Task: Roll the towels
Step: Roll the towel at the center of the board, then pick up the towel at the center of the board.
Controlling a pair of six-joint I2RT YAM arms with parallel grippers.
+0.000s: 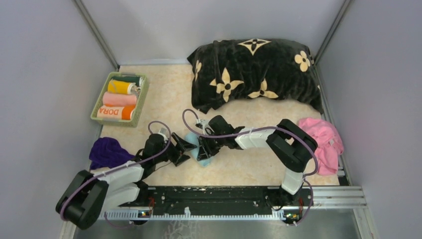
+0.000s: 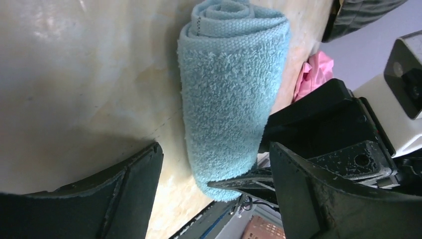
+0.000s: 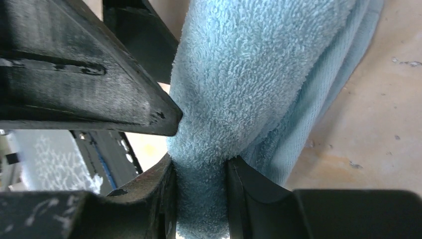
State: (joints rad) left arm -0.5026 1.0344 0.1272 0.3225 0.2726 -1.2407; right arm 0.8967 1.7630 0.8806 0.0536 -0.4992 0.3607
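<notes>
**Desk:** Blue terry at centre frame. What are we looking at?

**Photographer:** The blue towel (image 1: 192, 139), wound into a tight roll, lies on the table (image 1: 164, 99) between the two arms. The right gripper (image 3: 199, 189) pinches one end of it, with pile bulging on either side of the pads. The left gripper (image 2: 215, 149) is spread wide over the same end and holds nothing.

**Desk:** So what does the step need?

**Photographer:** My reading is that the roll is made and has to stay made. The pinch should cross the whole coil, because the right wrist view shows the outer edge lying looser down one side. Any lift should come straight up, with that flap kept tucked under. The left arm would do well to close on the roll next. One of its fingers sits just beside the right's grip, and the two heads are crowded together.

**Desk:** Anything else around?

**Photographer:** At upper left is a green basket (image 1: 143, 97) already packed with rolls (image 1: 119, 99), one of them orange and lettered DORA. It looks to have little room left. A purple towel (image 1: 106, 152) is heaped at lower left and a pink towel (image 1: 323, 142) at the right edge, both unrolled. A black flowered cushion (image 1: 254, 74) fills the top, well apart from the work.
</notes>
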